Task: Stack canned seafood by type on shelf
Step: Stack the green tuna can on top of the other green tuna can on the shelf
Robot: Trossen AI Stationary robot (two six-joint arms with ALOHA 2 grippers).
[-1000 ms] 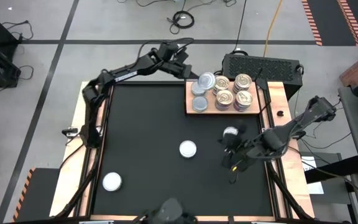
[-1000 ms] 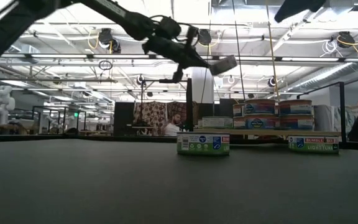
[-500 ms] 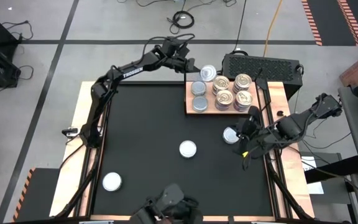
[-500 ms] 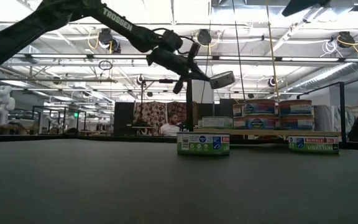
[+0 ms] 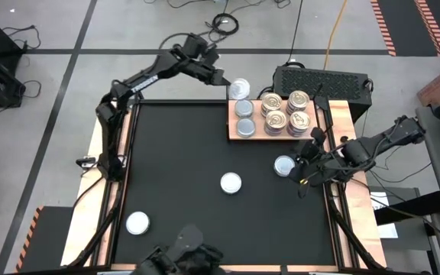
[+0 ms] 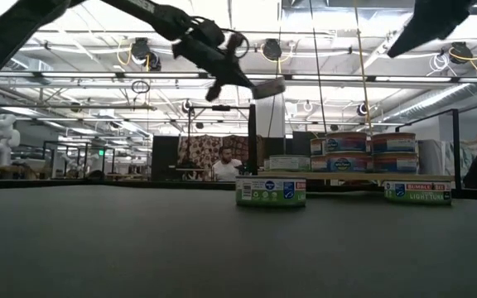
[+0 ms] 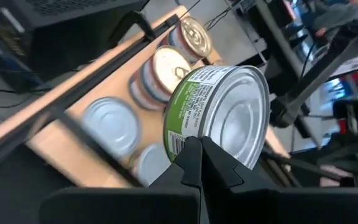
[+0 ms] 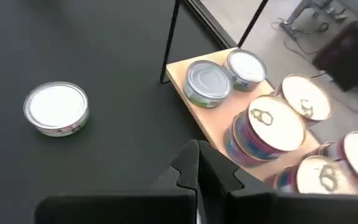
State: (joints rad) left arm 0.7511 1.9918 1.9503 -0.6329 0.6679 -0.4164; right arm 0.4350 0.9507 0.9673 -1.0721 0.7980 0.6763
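Observation:
My left gripper point(image 5: 224, 82) is shut on a silvery-topped, green-labelled can point(image 5: 240, 88), held in the air just beyond the wooden shelf's point(image 5: 258, 136) far left corner. On the shelf stand two silvery cans point(image 5: 244, 108) at its left end, with stacked gold-topped cans point(image 5: 287, 111) to their right. Three silvery cans rest on their bases on the black mat point(image 5: 174, 153): one point(image 5: 284, 165) near the shelf, one point(image 5: 231, 182) mid-mat, one point(image 5: 137, 222) near left. My right gripper point(image 5: 299, 162) is shut on nothing, beside the first of these. My left gripper grips the can at its rim point(image 7: 194, 134), where the green-labelled wall meets a flat silvery end. The shut fingers point(image 7: 185, 165) cover the contact itself. The can juts out beyond the fingertips, tilted, clear of shelf and mat point(image 6: 269, 88).
A black box point(image 5: 321, 79) stands behind the shelf at the far edge. The mat has wooden borders left point(image 5: 98, 145) and right point(image 5: 341, 122). Cables lie on the floor beyond the table. People sit in the room behind.
My left gripper has carried the can from over the shelf's far left part toward the table's left and far edge, off the shelf's corner, dipping and then rising. My right gripper has drawn back toward the table's right edge, away from the can near the shelf, which has stayed put.

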